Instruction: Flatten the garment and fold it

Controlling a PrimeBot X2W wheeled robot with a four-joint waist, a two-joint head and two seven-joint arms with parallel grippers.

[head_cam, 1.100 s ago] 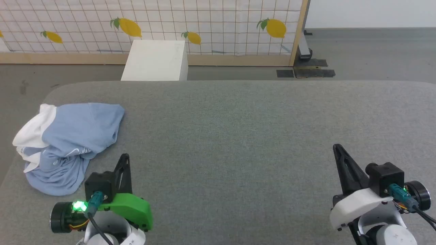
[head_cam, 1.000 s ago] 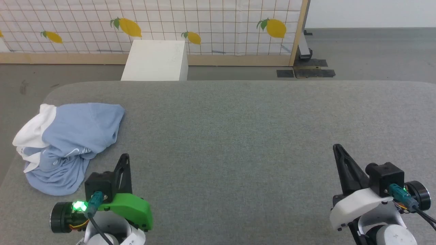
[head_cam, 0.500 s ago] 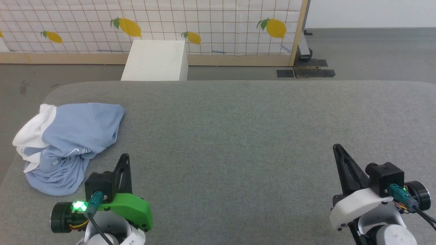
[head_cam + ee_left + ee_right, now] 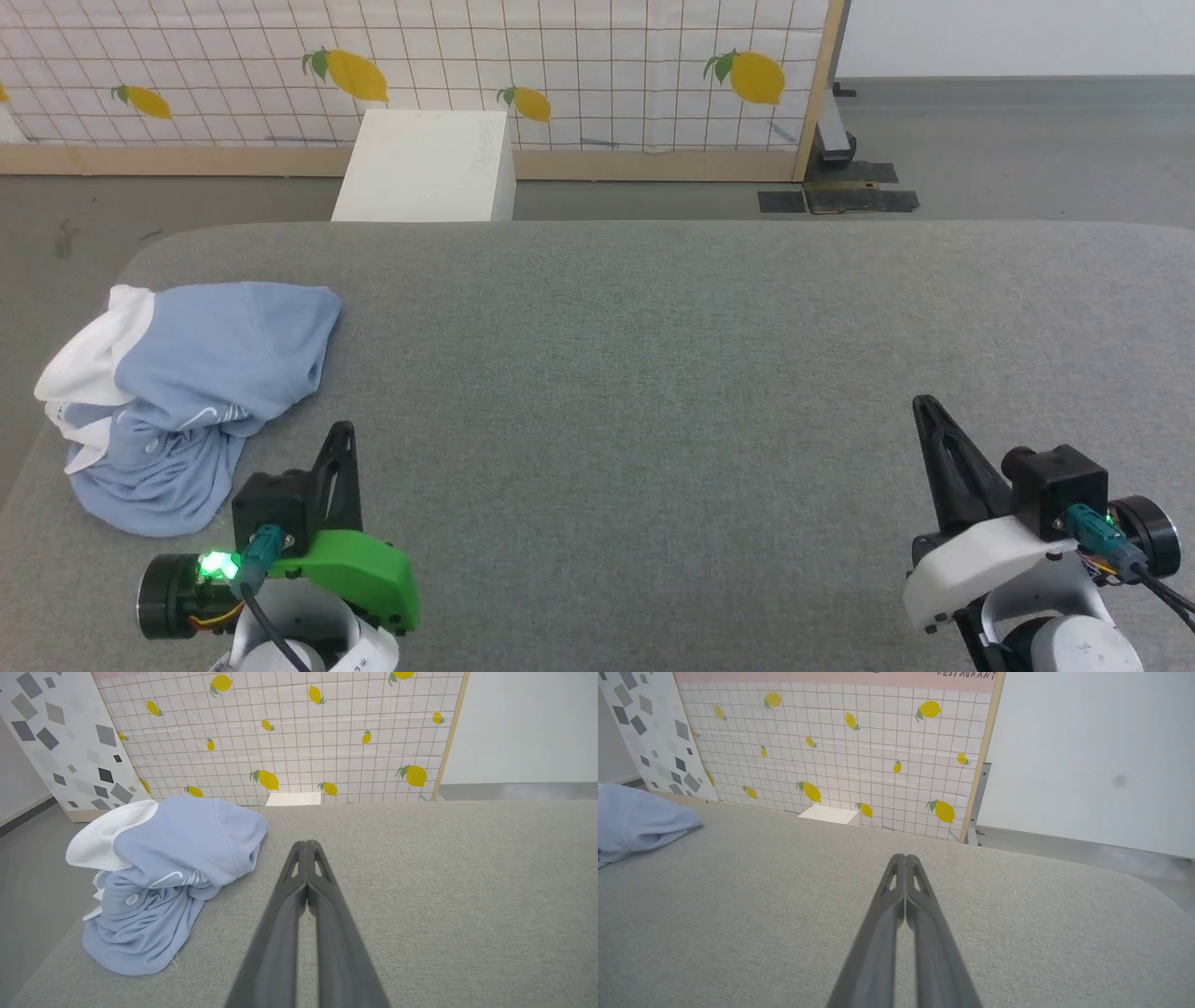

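Observation:
The garment [image 4: 191,392], a light blue polo shirt with white parts, lies crumpled in a heap at the left edge of the grey table [image 4: 653,373]. In the left wrist view the garment [image 4: 173,872] shows a white button and a white cursive logo. My left gripper [image 4: 344,431] hovers just right of the heap, shut and holding nothing. Its tips [image 4: 307,843] meet above bare cloth. Far off at the table's right side, my right gripper [image 4: 924,403] is shut too, with nothing in it [image 4: 904,857]. A corner of the garment [image 4: 635,821] appears at that view's left.
A white box [image 4: 425,168] stands on the floor behind the table. A lemon-patterned tiled screen [image 4: 420,65] with a wooden frame closes the back. Grey floor [image 4: 1008,149] lies beyond the table's far edge and to the left.

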